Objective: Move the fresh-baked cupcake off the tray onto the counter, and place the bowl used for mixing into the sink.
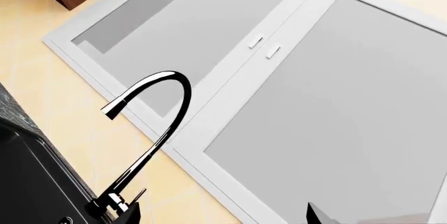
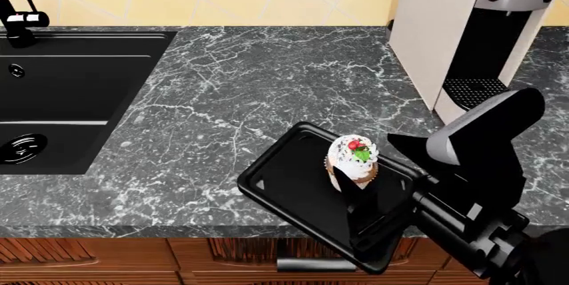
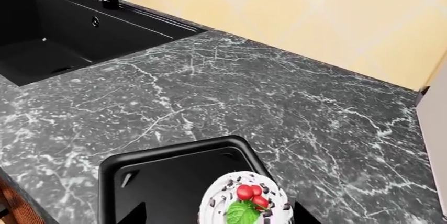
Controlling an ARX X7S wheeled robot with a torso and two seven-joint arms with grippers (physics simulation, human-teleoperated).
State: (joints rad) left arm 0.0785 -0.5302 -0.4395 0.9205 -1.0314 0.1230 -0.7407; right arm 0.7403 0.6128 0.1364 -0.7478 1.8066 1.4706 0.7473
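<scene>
1. We take the tray (image 2: 294, 185) as landmark. It lies on the counter (image 2: 266, 78) at the front edge, turned askew, one corner overhanging the wooden cabinet fronts (image 2: 89, 252) below.
2. The cupcake (image 2: 353, 159) stands upright on the tray, on the side toward the coffee machine (image 2: 462, 32). We see white frosting, red berries and a green leaf. In the right wrist view the cupcake (image 3: 243, 203) shows close up with dark flecks in the frosting.
3. The right gripper (image 2: 360, 198) reaches in over the tray from the robot's side. Its dark fingers (image 2: 378, 208) are still up above the tray, at the cupcake's height or over it. Fingertips show either side of the cupcake in the right wrist view, but we cannot tell whether they press it or stand apart.
4. The sink (image 2: 62, 98) is set in the counter well away from the tray, to the robot's left. A round metal drain (image 2: 20, 146) sits in its basin. The faucet (image 2: 20, 18) rises at its back edge.
5. The left wrist view looks at the faucet (image 1: 150, 130) and white cabinet doors (image 1: 293, 93). Two dark fingertips (image 1: 317, 216) of the left gripper (image 1: 222, 217) show at the frame edge, spread wide apart with nothing between them.
6. We find no bowl in any view.
7. We read no brand, label or lettering anywhere.
</scene>
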